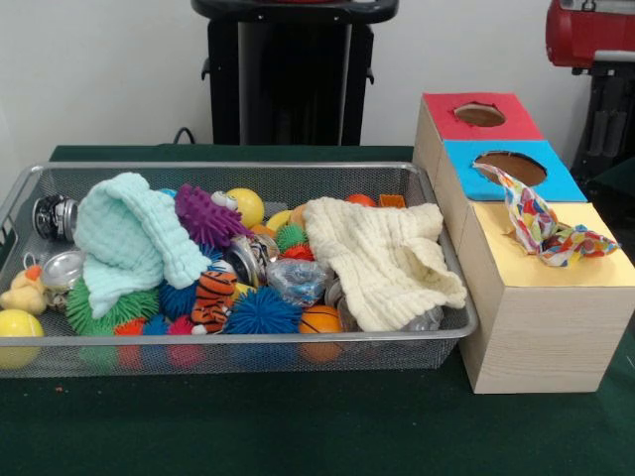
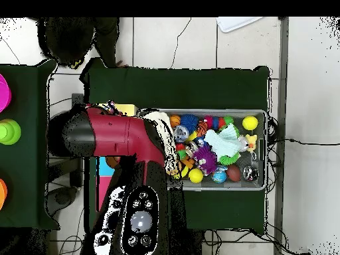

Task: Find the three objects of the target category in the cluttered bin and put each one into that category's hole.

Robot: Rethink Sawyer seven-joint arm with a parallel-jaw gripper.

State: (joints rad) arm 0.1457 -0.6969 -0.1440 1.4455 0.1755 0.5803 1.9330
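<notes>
printed fabric [image 1: 541,226] draped over yellow-faced box [image 1: 556,260] | arm [image 2: 116,135] above boxes | grip state: cannot tell

The claw shows at the right edge of the front view. In the overhead view the arm [image 2: 126,136] covers the boxes [image 2: 106,166], leaving only slivers, and also covers the near end of the bin [image 2: 262,149]. In the front view a red part [image 1: 590,30] is cut off by the top right corner, and the pedestal [image 1: 293,69] by the top edge. The yellow ball [image 1: 18,325] is cut off at the left edge. The patterned cloth [image 1: 541,228] hides the hole in the yellow face, and the cream cloth [image 1: 382,263] buries whatever lies beneath it.
</notes>
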